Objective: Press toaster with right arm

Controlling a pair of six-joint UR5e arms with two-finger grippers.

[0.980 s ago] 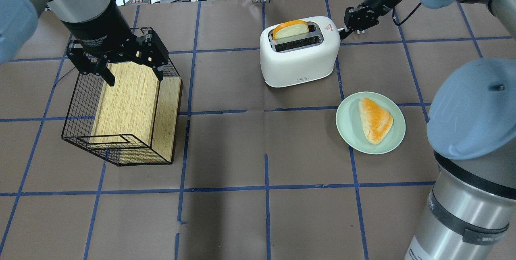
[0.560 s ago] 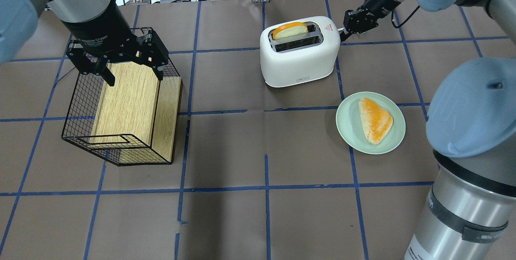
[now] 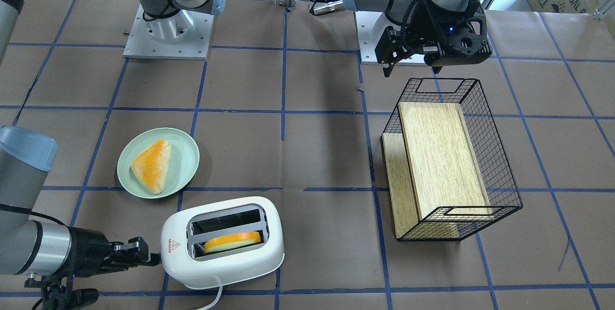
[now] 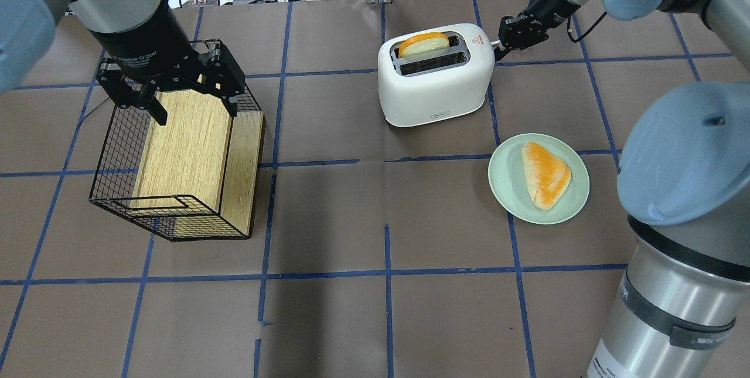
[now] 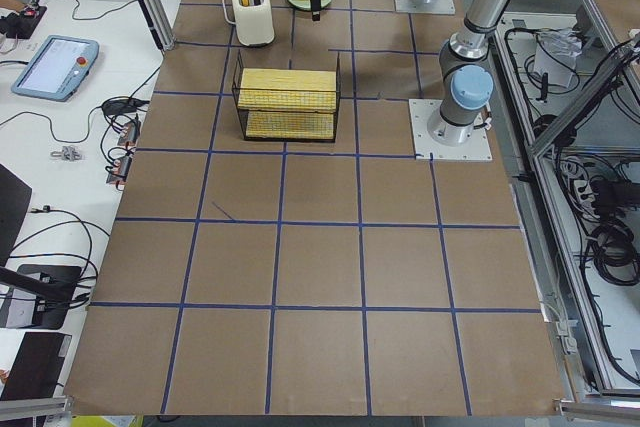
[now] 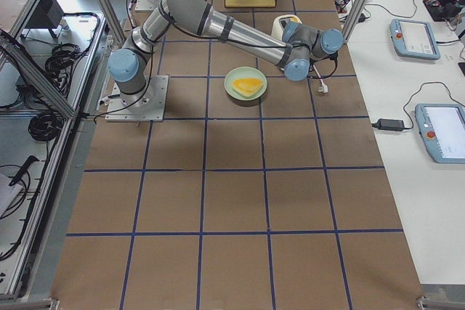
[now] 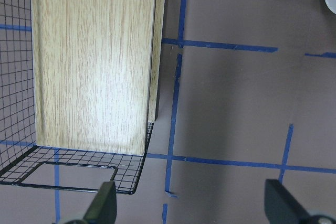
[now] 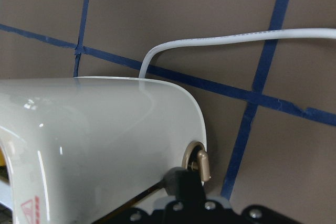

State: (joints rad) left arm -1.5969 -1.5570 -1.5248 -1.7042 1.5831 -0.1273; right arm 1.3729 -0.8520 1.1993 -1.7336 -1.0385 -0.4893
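The white glossy toaster (image 4: 435, 82) stands at the far middle of the table, with an orange-crusted bread slice (image 4: 423, 44) in its far slot. It also shows in the front view (image 3: 226, 252). My right gripper (image 4: 501, 48) is shut, and its tips are at the toaster's right end. In the front view this gripper (image 3: 153, 256) touches the end by the red triangle mark. In the right wrist view a black fingertip (image 8: 181, 181) sits right beside the small tan lever knob (image 8: 202, 163). My left gripper (image 4: 176, 94) is open and empty above the wire basket.
A black wire basket (image 4: 111, 190) with a wooden box inside lies at the left. A green plate (image 4: 505, 193) holding a triangular bread piece (image 4: 546, 174) sits in front of the toaster to its right. The toaster's white cord (image 8: 231, 40) runs off behind it.
My right wrist has hardly moved, and its fingertips stay at the toaster's right end. The left arm has not moved.
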